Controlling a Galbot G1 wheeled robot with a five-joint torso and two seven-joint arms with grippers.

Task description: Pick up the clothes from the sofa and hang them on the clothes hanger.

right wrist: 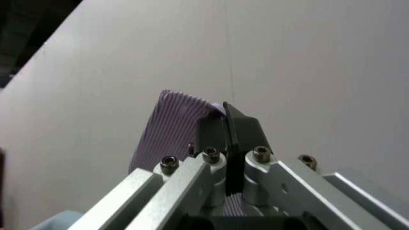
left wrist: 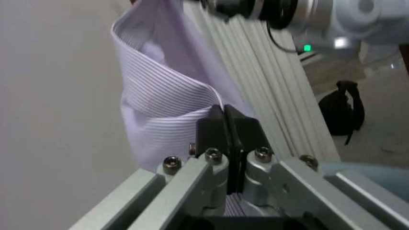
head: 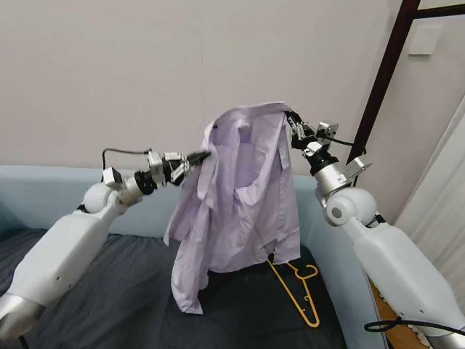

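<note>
The left gripper (head: 204, 155) and right gripper (head: 291, 122) clamp the lilac shirt (head: 243, 200) aloft

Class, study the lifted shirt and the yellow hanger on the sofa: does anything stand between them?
Nothing visible does. The left pincer and right pincer are shut on the shirt, holding it up over the sofa; the yellow hanger lies on the seat just below its hem, one end hidden behind the cloth.

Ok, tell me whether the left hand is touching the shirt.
Touching. The left wrist view shows the left hand shut on the shirt.
</note>
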